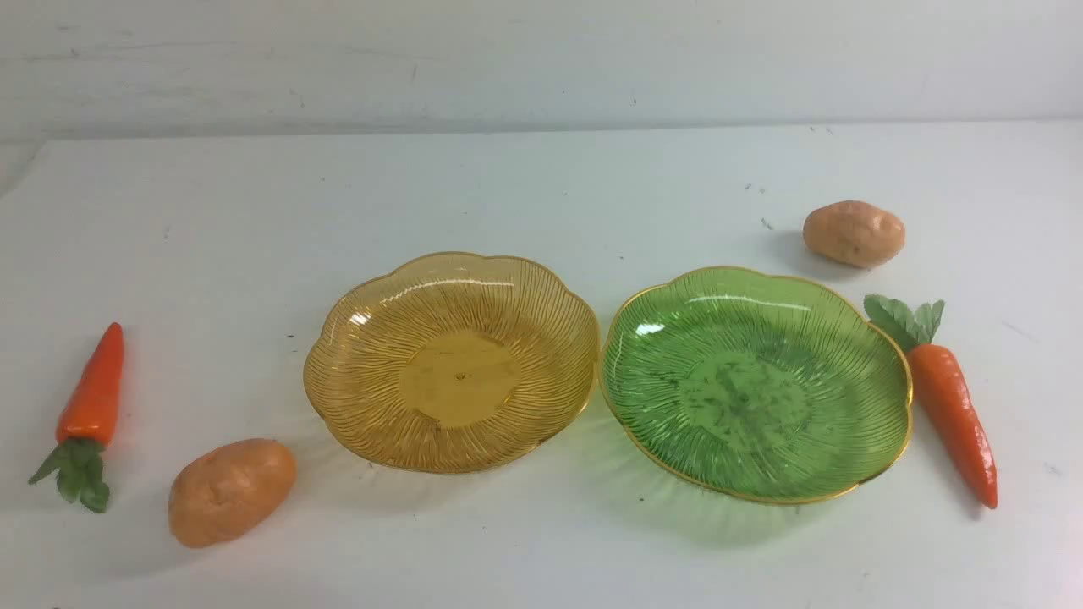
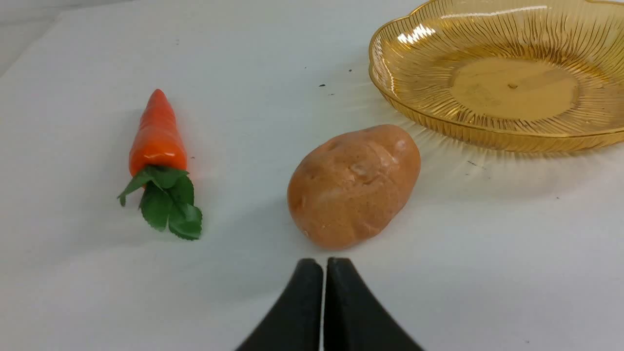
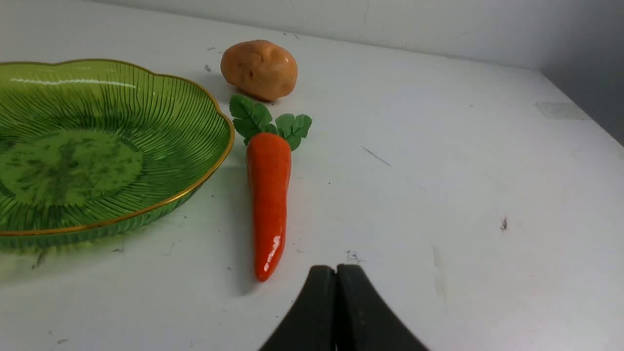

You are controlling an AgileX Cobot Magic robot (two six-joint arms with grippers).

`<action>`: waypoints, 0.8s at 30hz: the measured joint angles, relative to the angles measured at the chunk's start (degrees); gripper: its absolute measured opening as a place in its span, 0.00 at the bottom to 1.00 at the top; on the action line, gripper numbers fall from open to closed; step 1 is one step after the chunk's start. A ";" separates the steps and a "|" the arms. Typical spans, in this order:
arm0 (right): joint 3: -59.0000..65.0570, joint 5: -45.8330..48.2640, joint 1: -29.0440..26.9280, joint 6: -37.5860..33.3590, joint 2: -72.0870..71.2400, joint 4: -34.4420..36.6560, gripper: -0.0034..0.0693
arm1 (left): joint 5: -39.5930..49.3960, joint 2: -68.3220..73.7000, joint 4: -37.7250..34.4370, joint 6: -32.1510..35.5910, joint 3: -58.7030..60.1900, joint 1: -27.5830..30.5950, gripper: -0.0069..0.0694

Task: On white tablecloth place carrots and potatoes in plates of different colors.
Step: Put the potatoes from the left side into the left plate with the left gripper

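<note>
The left end effector (image 2: pixel 324 265) and right end effector (image 3: pixel 336 273) are closed and empty, each near a carrot and potato, probably so each can reach its own.

Glossy orange carrots (image 1: pixel 956 414), ribbed translucent plastic plates (image 1: pixel 461 376), smooth, faintly dimpled tan-brown potatoes (image 1: pixel 233 492)

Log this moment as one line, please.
plates bare | carrots, potatoes on tablecloth | left gripper shut, empty | right gripper shut, empty | nothing placed yet
</note>
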 joint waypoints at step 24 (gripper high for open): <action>0.00 0.00 0.00 0.00 0.00 0.00 0.02 | -1.95 0.00 -4.49 -2.87 0.00 0.00 0.09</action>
